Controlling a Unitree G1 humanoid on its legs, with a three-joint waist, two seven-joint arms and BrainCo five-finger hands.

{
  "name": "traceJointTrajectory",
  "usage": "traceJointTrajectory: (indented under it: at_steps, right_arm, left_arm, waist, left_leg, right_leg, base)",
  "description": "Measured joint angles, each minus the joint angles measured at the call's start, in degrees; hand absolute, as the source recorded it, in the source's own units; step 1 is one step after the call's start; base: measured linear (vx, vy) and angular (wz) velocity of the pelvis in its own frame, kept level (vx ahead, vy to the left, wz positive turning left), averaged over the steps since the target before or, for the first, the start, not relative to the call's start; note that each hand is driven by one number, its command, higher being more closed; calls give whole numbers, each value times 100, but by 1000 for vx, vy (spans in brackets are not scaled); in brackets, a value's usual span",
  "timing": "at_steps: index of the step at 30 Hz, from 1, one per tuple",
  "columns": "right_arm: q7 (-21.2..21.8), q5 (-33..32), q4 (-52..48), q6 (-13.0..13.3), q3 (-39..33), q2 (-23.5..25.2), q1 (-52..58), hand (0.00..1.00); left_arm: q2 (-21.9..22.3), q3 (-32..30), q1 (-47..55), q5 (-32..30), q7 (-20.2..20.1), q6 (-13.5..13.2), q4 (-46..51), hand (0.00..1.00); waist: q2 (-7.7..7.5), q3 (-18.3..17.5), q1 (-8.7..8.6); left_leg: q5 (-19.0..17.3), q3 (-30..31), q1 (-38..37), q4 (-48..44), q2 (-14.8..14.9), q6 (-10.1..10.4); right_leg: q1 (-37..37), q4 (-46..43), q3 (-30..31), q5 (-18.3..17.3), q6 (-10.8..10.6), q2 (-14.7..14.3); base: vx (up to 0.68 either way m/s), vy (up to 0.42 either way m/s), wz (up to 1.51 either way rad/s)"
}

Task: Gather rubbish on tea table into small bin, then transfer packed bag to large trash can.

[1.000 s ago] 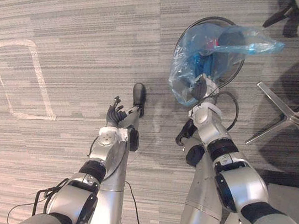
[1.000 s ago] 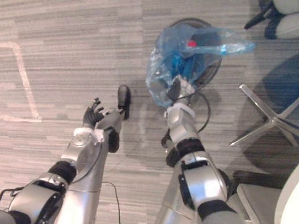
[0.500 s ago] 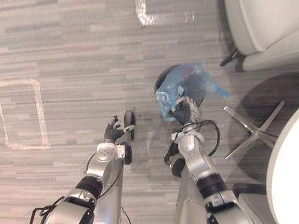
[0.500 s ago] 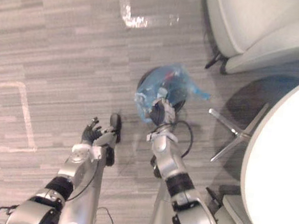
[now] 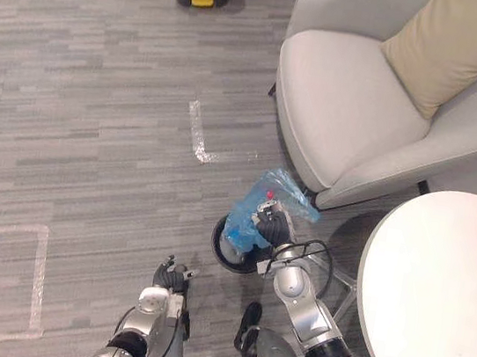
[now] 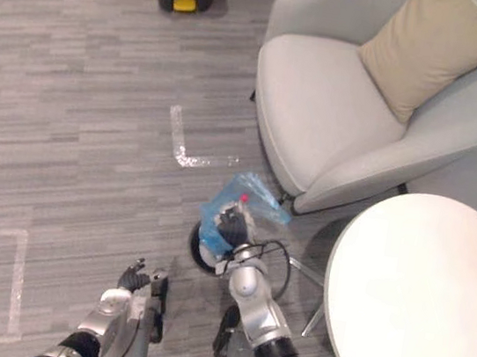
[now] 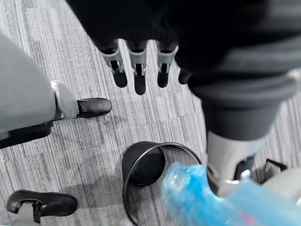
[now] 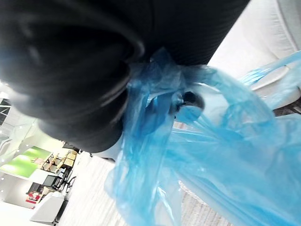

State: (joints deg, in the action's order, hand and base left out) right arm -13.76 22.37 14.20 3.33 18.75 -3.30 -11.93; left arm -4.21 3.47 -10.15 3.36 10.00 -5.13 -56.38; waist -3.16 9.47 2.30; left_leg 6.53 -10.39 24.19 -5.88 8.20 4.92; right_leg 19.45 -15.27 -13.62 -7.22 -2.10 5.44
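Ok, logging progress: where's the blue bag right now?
In the eye views, low centre: the blue bag is gripped in the right hand over the small black bin on the floor, beside the grey armchair and left of the round white table.

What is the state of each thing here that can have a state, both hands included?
blue bag, gathered at its top, hanging from the right hand over the small bin.
small bin, upright on the floor, open at the top.
right hand, shut on the blue bag.
left hand, open, holding nothing.
cushion, leaning against the back of the armchair.
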Motion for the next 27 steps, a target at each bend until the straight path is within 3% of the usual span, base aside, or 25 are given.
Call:
traceJointTrajectory:
  at_steps: [6, 11, 16, 27]
  right_arm:
    - [301, -242, 268, 50, -50, -179, 197, 100]
    - [544, -506, 162, 143, 56, -502, 195, 100]
    - [863, -963, -725, 392, 411, -1061, 236, 100]
    - [1379, -1943, -1472, 523, 842, -1486, 137, 100]
  left_arm:
    - [-320, 371, 186, -4, -154, -45, 561, 0]
    - [-641, 788, 398, -6, -261, -163, 1897, 0]
    - [-1126, 1194, 462, -108, -415, -428, 2874, 0]
    - [-1357, 2118, 325, -204, -804, -469, 3284, 0]
  waist:
    - [30, -173, -17]
    - [75, -369, -29]
    - [124, -562, -67]
    - [138, -791, -237]
  left_leg:
    - [218, -114, -632, 604, -60, 17]
    - [308, -165, -958, 950, -124, -11]
    - [283, -196, -1246, 1176, -185, 21]
    - [280, -158, -1536, 1176, -156, 14]
  right_leg:
    - [-519, 573, 117, 253, -53, -60]
    - [-704, 824, 226, 374, -111, -52]
    - [-931, 1141, 386, 521, -169, -43]
    - [-1282, 1474, 615, 706, -120, -152]
  base:
    - [32, 21, -12]
    - [-15, 36, -9]
    - [17, 41, -16]
    - [51, -7, -13]
